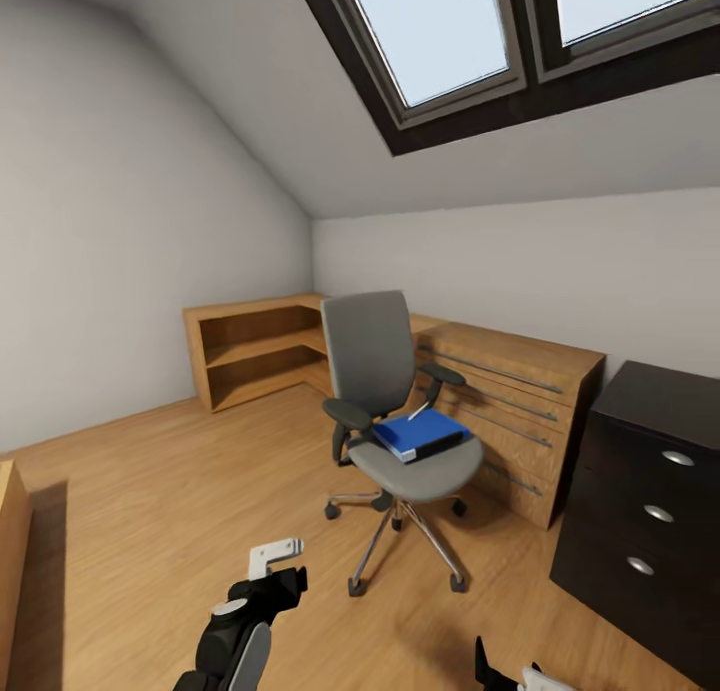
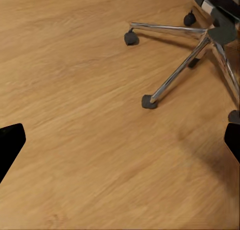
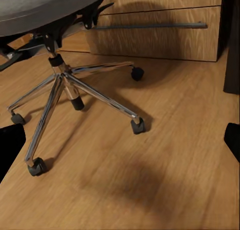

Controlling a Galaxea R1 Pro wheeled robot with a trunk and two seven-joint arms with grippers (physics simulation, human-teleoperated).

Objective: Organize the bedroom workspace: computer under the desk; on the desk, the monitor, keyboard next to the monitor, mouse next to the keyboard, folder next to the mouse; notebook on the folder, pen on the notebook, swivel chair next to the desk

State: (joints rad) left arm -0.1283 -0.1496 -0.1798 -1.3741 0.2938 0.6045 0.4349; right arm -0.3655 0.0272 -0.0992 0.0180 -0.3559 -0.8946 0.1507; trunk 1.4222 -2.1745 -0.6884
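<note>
The grey swivel chair (image 1: 385, 391) stands mid-room on its chrome star base (image 2: 175, 75), which also appears in the right wrist view (image 3: 65, 95). The bright blue folder (image 1: 420, 434) lies flat on the seat, with a thin pale stick (image 1: 418, 409) leaning at its back edge. At the right edge is the black desk's three-drawer pedestal (image 1: 650, 511). My left gripper (image 1: 272, 563) hangs low in front of the chair, its fingers (image 2: 10, 145) spread open over bare floor. My right gripper (image 1: 510, 676) is low on the right, with its fingers (image 3: 10, 145) open too. Computer, monitor, keyboard and notebook are out of view.
A light wood cabinet with bar handles (image 1: 510, 411) stands right behind the chair, and its front fills the back of the right wrist view (image 3: 160, 35). An open wood shelf unit (image 1: 255, 351) sits in the far corner. Wood floor (image 1: 150, 491) stretches to the left. The ceiling slopes low.
</note>
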